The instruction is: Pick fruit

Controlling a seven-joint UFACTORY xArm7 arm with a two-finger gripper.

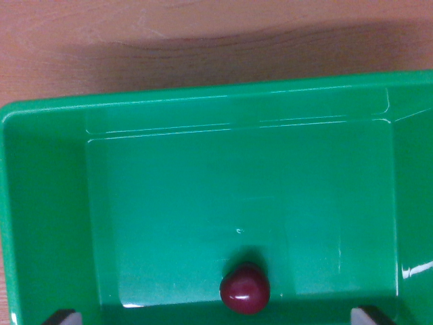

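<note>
A small dark red round fruit (245, 289) lies on the floor of a green plastic bin (203, 108), near the bottom middle of the wrist view. Only the two fingertips of my gripper (218, 317) show, at the bottom left (62, 317) and bottom right (373, 315) corners. They stand wide apart with the fruit between them and nothing held. The fruit sits closer to the picture's lower edge than to the bin's far wall.
The bin's walls rise on the left, right and far sides around the fruit. Beyond the far rim is a wooden tabletop (203, 34) with a shadow across it.
</note>
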